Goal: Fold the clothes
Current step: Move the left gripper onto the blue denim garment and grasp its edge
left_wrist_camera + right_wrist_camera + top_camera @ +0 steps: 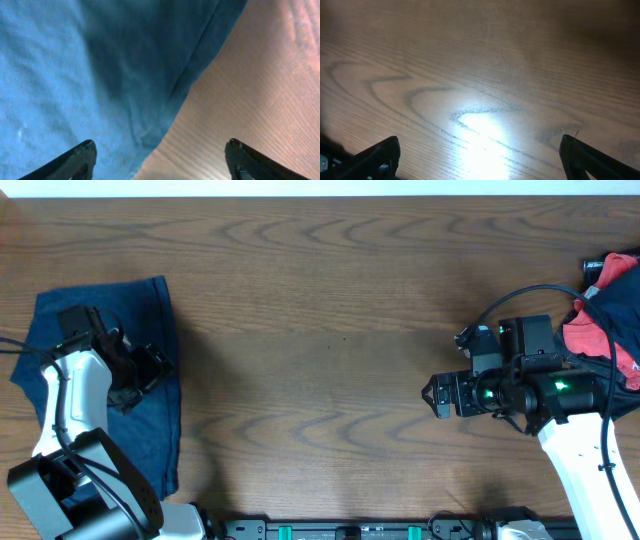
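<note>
Where the wooden table [330, 300] ends on the left of the overhead view, the dark blue shorts [60, 320] lie flat as a tall, roughly rectangular bundle, one long edge facing the table's middle.

Left gripper [152, 368]: above the right half of the shorts, near that edge. Its fingers are spread, with nothing pinched between them.

Left wrist view: the shorts [75, 65] fill the left and top, and a seam follows their slanting edge down to the table [260, 90]. The left gripper [160, 160] straddles that edge, one fingertip [80, 157] over cloth and the other over wood.

Right gripper [435, 396]: on the right side, well apart from the shorts, pointing toward the table's middle.

Right wrist view: the right gripper [480, 157] has its fingers wide apart over the bare, brightly lit table [480, 75].

Far right: a heap of red cloth [583, 338] lies just beside the right arm.
</note>
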You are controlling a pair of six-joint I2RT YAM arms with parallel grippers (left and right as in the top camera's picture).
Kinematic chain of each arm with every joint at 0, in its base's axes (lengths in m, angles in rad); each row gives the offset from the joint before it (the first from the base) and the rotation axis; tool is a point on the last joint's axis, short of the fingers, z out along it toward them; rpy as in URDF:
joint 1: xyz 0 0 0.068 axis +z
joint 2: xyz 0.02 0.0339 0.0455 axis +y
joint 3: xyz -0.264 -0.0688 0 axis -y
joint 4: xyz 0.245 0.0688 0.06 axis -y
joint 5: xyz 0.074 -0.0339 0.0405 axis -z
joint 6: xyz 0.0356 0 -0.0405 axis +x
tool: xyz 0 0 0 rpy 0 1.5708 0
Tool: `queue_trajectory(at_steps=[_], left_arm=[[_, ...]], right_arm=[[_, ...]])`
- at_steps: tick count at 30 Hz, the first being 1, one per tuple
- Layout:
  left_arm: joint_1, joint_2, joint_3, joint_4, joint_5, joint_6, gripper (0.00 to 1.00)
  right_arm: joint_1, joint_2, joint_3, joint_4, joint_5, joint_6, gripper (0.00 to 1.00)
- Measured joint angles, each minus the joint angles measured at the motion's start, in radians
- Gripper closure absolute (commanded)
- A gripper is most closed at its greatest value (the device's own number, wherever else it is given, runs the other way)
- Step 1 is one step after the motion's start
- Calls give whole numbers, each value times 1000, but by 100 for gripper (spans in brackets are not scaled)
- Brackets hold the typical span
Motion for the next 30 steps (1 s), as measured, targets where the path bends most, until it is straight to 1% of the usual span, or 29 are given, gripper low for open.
queue_trajectory(at_steps=[3,7,10,12,14,18,23,30], left_arm=[[0,0,0,36,-8,-1,12],[0,0,0,58,-65,-2,12],[0,0,0,61,-95,-4,18],[0,0,0,61,-108,-4,20],[0,0,0,61,-113,-4,19],[-10,0,0,50,-122,-4,12],[-60,13,0,34,-128,-2,11],[-140,106,0,26,-147,29,9]], right_arm=[[0,0,0,-8,-4,-3,1],[0,0,0,-29,-14,-8,1],[0,0,0,-39,-19,-11,1],[0,0,0,-41,-20,-11,1],[0,0,0,-41,-23,-11,1],[0,0,0,-40,-25,-11,1],[0,0,0,-40,-27,-11,1],[0,0,0,-45,-29,-11,1]])
